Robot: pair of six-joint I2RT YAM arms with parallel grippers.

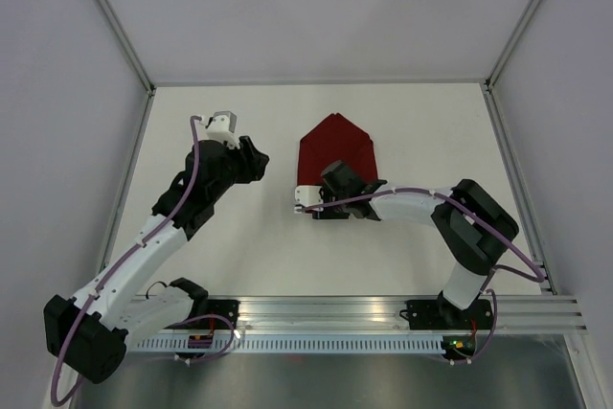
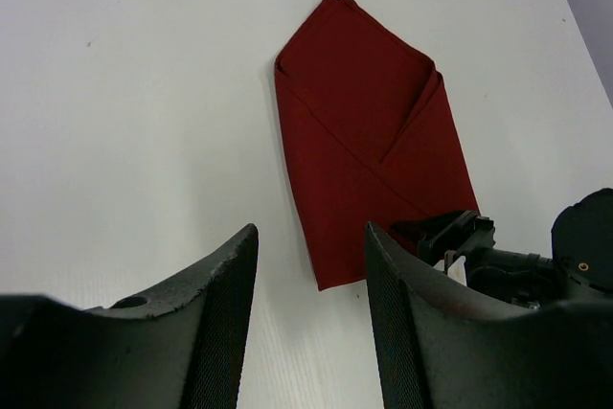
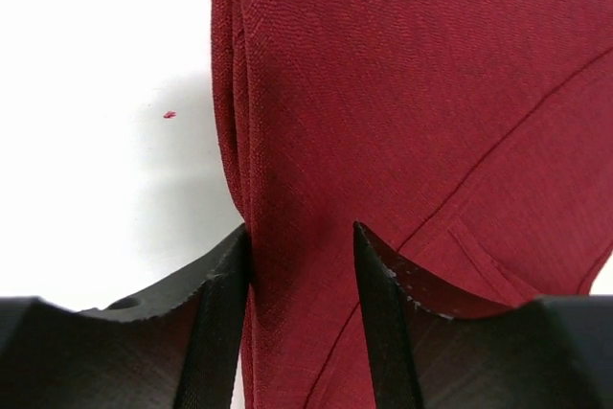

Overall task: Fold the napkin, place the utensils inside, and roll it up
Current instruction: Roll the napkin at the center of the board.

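My right pincer [image 3: 302,232] agape astride edge of folded maroon cloth napkin [image 3: 383,93]; I'd pinch every layer, roll tight. Left pincer [image 2: 309,229] released, empty.

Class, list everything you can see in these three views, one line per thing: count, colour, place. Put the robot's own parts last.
napkin: one, dark red, folded to a point, mid-table
utensils: none in view
lint speck: one, red, on the table beside the napkin's folded edge
table: one, white, under everything
rail: one, silver, along the table's near edge
left gripper: one, black, open, over bare table left of the napkin
right gripper: one, black, open, over the napkin's near edge
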